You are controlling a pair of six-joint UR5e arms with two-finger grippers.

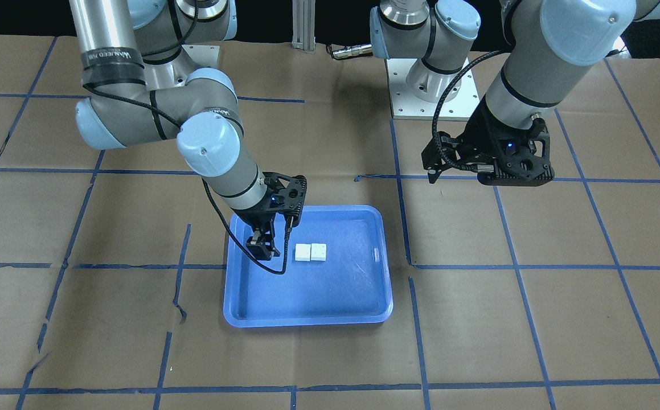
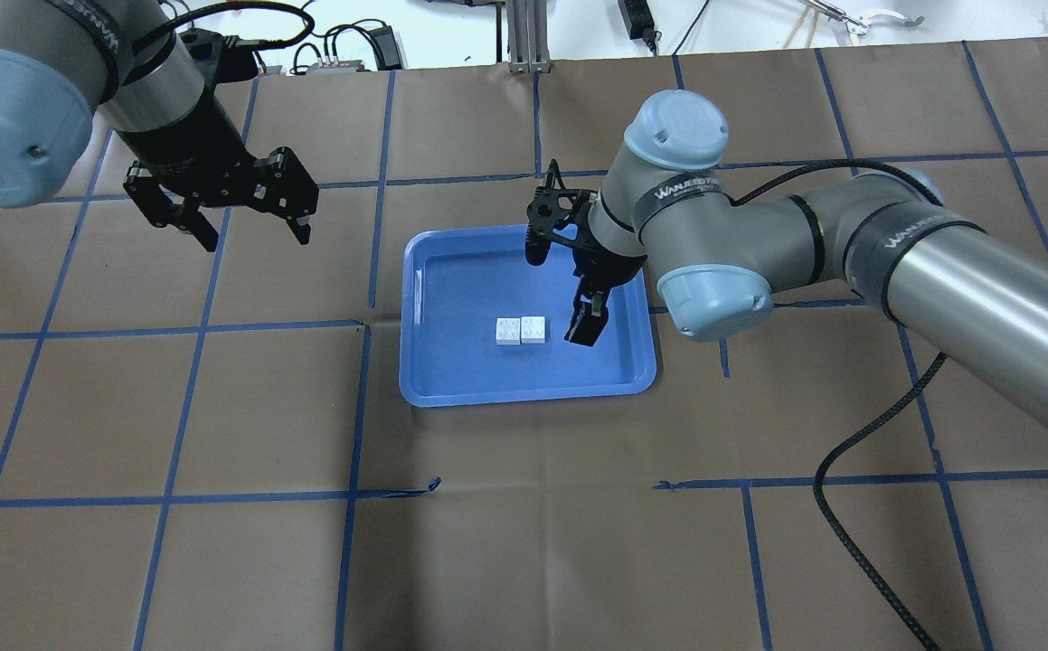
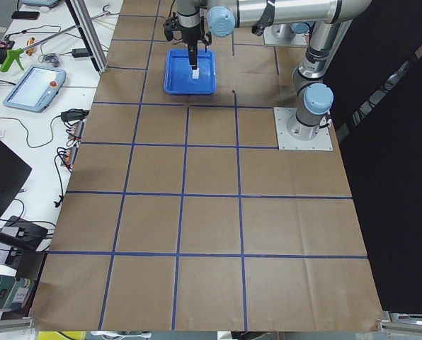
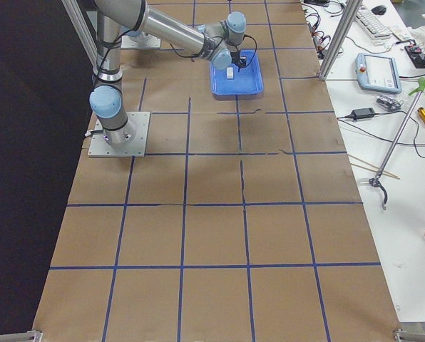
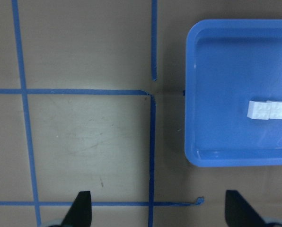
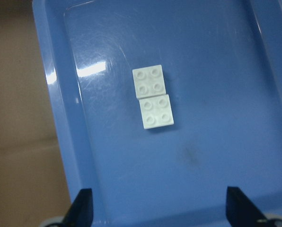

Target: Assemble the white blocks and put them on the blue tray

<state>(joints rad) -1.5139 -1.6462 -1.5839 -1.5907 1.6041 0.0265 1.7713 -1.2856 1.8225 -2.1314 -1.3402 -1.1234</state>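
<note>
The two white blocks (image 2: 521, 331) lie side by side and touching, studs up, on the floor of the blue tray (image 2: 451, 362). They also show in the front view (image 1: 311, 252) and in both wrist views (image 6: 153, 96) (image 5: 268, 110). My right gripper (image 2: 585, 327) hangs low over the tray, just beside the blocks on the robot's right. It is open and empty, and its fingertips (image 6: 82, 208) are wide apart. My left gripper (image 2: 255, 235) is open and empty, raised over bare table well to the left of the tray.
The table is covered in brown paper with blue tape grid lines. The tray (image 1: 335, 290) sits near the table's middle. The arm base plates (image 1: 432, 85) stand at the robot's side. Tools and cables lie beyond the far edge.
</note>
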